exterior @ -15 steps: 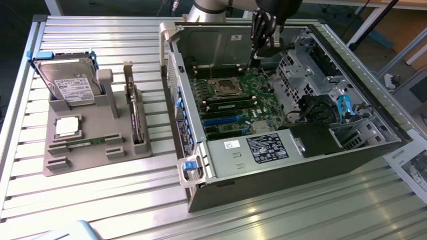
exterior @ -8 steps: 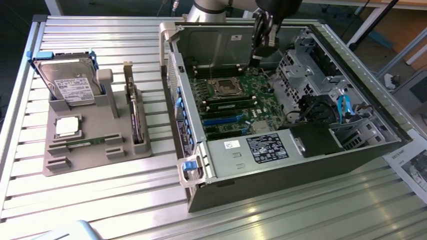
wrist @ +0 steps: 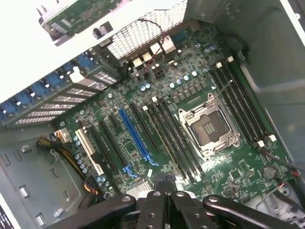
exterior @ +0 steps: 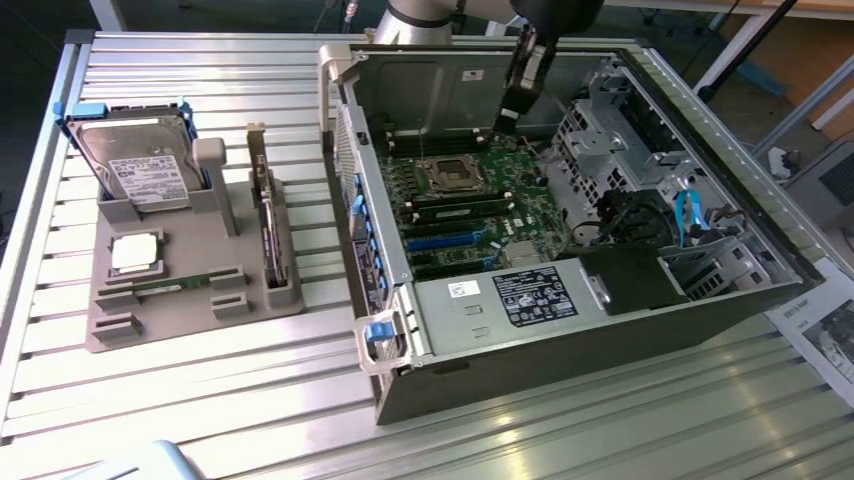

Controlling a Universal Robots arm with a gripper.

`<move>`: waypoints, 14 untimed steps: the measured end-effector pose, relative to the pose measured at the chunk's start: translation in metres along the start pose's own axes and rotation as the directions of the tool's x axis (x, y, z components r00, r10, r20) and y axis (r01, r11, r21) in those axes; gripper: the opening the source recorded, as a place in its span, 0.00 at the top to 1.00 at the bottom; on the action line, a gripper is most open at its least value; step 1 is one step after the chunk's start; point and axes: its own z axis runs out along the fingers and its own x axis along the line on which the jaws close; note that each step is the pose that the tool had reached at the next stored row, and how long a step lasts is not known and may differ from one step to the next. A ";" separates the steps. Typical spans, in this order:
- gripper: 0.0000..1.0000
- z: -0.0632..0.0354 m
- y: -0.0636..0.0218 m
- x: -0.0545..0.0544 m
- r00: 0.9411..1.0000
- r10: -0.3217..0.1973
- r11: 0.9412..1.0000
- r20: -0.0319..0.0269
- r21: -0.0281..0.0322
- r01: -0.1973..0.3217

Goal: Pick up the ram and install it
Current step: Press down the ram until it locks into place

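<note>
An open desktop computer case (exterior: 574, 330) lies on its side on a slatted metal table (exterior: 200, 400), its motherboard (exterior: 467, 200) facing up so the slots can be reached from above. The robot arm reaches down into the case, and its gripper (exterior: 514, 115) hangs above the motherboard's far edge, near the empty processor socket (exterior: 447, 175). In the wrist view the gripper (wrist: 162, 193) has its jaws drawn fully together; nothing can be made out between them, so whether they pinch anything cannot be told. Beneath it run the long dark memory slots (wrist: 174, 138), just beside the socket (wrist: 208, 126). Outside the case, well apart from it toward the exterior view's left, sits a grey holder tray (exterior: 174, 300) that keeps spare parts upright and separated for easy grasping. On it a ram (exterior: 171, 287) stick stands on its long edge between two slotted holders near the tray's front, a silver processor chip (exterior: 136, 252) rests just behind it, a hard drive (exterior: 140, 165) stands at the tray's back, and a dark expansion card (exterior: 271, 235) stands on edge along the side nearest the case
</note>
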 end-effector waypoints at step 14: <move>0.90 0.0000 0.0000 0.000 0.957 0.290 0.957 -0.008 -0.016 -0.290</move>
